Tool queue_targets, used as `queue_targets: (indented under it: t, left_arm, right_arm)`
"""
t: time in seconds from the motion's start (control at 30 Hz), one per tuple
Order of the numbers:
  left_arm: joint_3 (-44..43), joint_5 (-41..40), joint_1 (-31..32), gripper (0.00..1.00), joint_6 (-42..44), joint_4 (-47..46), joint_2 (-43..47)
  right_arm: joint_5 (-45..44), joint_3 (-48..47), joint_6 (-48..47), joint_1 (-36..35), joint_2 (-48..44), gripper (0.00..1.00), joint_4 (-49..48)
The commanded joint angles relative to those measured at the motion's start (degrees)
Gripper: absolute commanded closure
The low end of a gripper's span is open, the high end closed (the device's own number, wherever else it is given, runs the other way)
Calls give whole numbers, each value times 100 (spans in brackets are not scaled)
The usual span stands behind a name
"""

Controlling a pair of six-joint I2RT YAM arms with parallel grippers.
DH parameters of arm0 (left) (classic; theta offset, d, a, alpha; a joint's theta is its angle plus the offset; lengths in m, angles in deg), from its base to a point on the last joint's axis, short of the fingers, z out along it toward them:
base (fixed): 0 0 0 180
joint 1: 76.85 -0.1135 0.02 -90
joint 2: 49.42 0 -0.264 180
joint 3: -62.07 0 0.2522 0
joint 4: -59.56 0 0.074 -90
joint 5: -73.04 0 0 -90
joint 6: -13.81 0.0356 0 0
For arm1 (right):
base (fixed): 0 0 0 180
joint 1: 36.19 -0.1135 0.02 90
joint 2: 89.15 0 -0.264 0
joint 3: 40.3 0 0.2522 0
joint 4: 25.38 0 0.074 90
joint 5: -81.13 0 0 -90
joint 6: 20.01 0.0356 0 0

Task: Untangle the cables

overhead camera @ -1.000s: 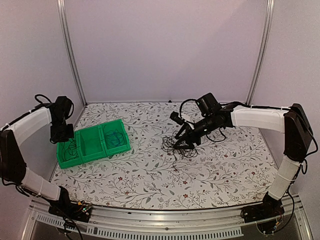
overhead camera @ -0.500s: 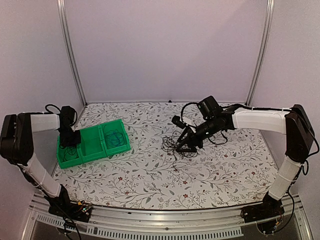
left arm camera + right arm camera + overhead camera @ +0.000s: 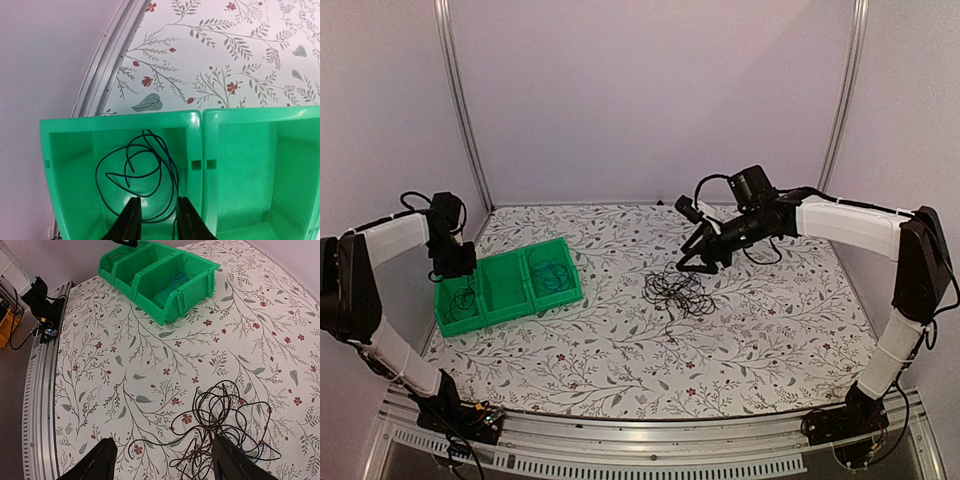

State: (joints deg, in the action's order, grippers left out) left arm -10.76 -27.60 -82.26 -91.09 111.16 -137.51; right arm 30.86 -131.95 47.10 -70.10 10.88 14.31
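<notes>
1. The left claw (image 3: 158, 207) hangs over the end section of the green bin (image 3: 510, 312), on the side nearest the bench's (image 3: 620, 370) left edge. Its tips are well above that section's floor.
2. Its fingers stand a little apart w/ a narrow gap, and I see nothing pinched. The black cable (image 3: 132, 172) lies in loose loops on the floor of that section, below the tips. One strand runs close past a finger; can't tell if it touches.
3. The right claw (image 3: 164, 445) hovers over mid-bench, fingers spread wide, nothing betw them and nothing held.
4. The tangle (image 3: 680, 293) is a small loopy knot of thin black wires w/ at least one blue strand in it. It sits on the bench just below the right claw and well apart from the bin.
5. A second cable (image 3: 552, 273), thin and dark/bluish, is coiled in the opposite end section, the one nearest the tangle. The mid section shows no wire that I can make out.
6. Progress, my read: two cables are separated and binned, one per section, but the main knot is not undone. So it's partway, w/ the bulk of the work left.
7. Left to do, prob: pick single strands out of the tangle, draw each free, and drop it in a section. The mid section looks like the next spot.
</notes>
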Motion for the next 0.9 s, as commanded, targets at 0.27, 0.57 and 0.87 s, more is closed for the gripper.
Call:
queue_targets:
  t: [0.27, 0.57, 0.87]
  left_arm:
    - [-524, 7, 116, 63, -357, 1170, 966]
    - [-2129, 869, 2223, 62, 347, 132, 783]
    - [-3194, 1019, 4487, 63, 752, -649, -563]
  right_arm:
    - [76, -201, 35, 131, -74, 31, 150]
    - [-385, -736, -92, 880, 279, 39, 547]
    - [-988, -1741, 35, 1131, 1726, 52, 1252]
